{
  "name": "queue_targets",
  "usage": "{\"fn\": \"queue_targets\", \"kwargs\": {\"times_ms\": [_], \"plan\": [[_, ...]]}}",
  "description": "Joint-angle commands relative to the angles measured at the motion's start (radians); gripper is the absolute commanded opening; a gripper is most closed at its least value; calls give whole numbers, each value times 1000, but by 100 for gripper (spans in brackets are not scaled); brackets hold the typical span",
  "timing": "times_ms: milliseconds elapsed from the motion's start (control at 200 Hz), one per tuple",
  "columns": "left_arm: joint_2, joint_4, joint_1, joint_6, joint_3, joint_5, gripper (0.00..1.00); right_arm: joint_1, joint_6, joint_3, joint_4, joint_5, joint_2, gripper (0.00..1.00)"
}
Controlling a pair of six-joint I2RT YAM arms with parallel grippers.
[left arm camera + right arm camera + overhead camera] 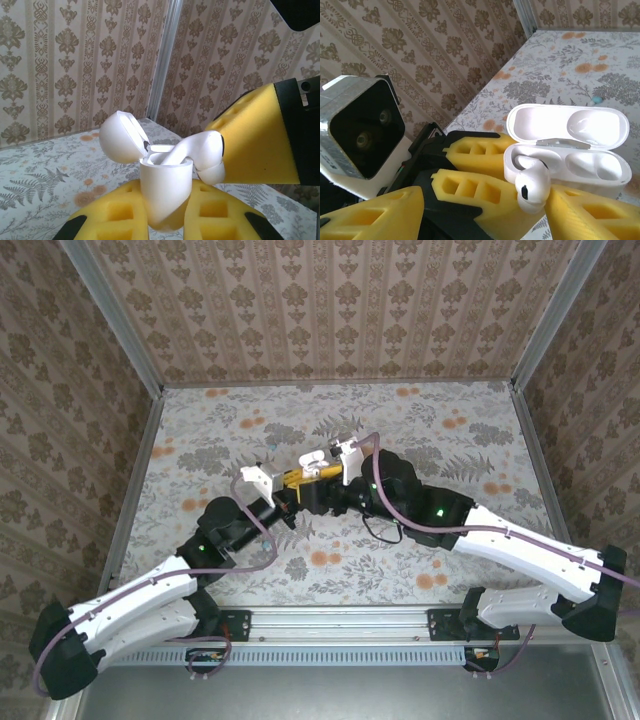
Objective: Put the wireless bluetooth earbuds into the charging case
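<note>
Partway in open charging case (560, 170), white earbud (532, 187).

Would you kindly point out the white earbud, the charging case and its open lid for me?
white earbud (534, 184): right wrist view, rounded head.
charging case (165, 195): left wrist view, outer wall.
lid (570, 125): right wrist view, inner face.
</note>
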Motion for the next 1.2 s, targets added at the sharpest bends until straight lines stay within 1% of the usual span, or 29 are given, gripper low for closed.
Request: {"fn": "queue_targets", "kwargs": {"times_ms": [0,155,515,655,835,990,1125,1195], "plan": [[-22,49,14,-40,2,49,0,-7,41,64,-78,-14,12,67],[-29,42,21,-54,-1,67,0,-14,69,104,-112,-31,15,69],[-34,22,25,-69,9,94,0,-48,93,145,-166,-56,-5,68],[-35,19,26,-81,12,102,0,-60,100,157,-190,-87,4,65],[-41,20,26,-90,7,98,0,-61,134,167,-219,-133,54,60],[-52,18,27,-94,2,89,0,-61,162,167,-224,-148,89,55],[-61,14,28,-92,-1,82,0,-62,171,174,-234,-136,105,48],[-65,10,28,-89,-3,81,0,-62,170,183,-244,-127,109,43]]}}
